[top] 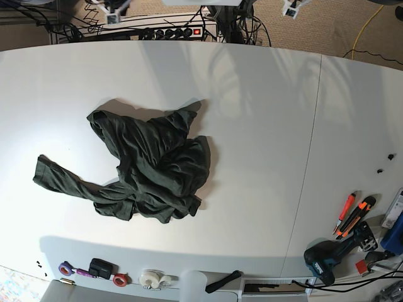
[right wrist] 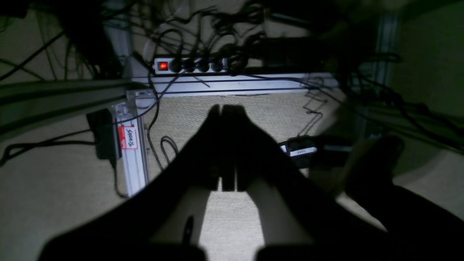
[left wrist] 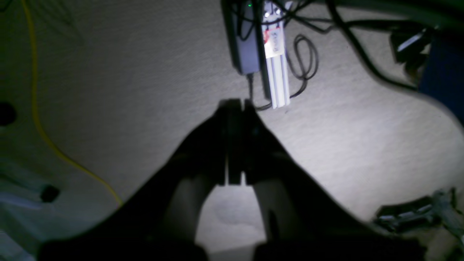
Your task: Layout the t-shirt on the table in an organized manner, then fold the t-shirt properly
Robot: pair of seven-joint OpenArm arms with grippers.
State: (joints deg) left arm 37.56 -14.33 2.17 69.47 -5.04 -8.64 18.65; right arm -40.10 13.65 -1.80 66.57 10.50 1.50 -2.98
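Note:
The dark green t-shirt (top: pixel 148 167) lies crumpled in a heap on the left half of the white table (top: pixel 264 126), with one sleeve trailing out to the left. Neither wrist view shows the t-shirt or the table. In the left wrist view my left gripper (left wrist: pixel 235 103) is shut with nothing in it, hanging over beige carpet. My right gripper (right wrist: pixel 221 107) in the right wrist view is also shut and empty above the carpet. Both grippers are well away from the garment.
Orange cutters (top: pixel 352 217) and a dark power tool (top: pixel 330 255) lie at the table's right front; tape rolls (top: pixel 151 278) line the front edge. Below the arms are a power strip (right wrist: pixel 188 65), tangled cables, aluminium profiles (left wrist: pixel 277 72) and a yellow cable (left wrist: pixel 36 108).

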